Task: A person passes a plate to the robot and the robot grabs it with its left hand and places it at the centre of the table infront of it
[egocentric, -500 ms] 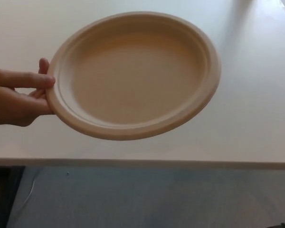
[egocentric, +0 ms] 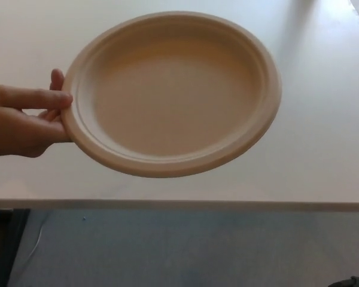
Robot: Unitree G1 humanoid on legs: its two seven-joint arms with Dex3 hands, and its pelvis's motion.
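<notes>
Robot's hands: the left is out of the head view and only a bit of the right shows at the lower right corner, so whether their fingers are apart or closed cannot be told.
Person's hand [egocentric: 18,122]: comes in from picture left, thumb on top of the rim and fingers beneath, pinching the plate at its left edge.
Plate [egocentric: 173,92]: round, tan, empty, held up above the tabletop and tilted a little toward the camera.
Tabletop [egocentric: 329,155]: pale and bare around the plate, its near edge running across the lower picture.
Step in hand: the handover, with the left hand yet to take the plate.
How to do it well: bring the left hand to a free stretch of rim, near or lower edge, apart from the person's fingers; close thumb over and fingers under; keep the plate level.
Risk: a thin rim may slip or bend in a shallow grip.
</notes>
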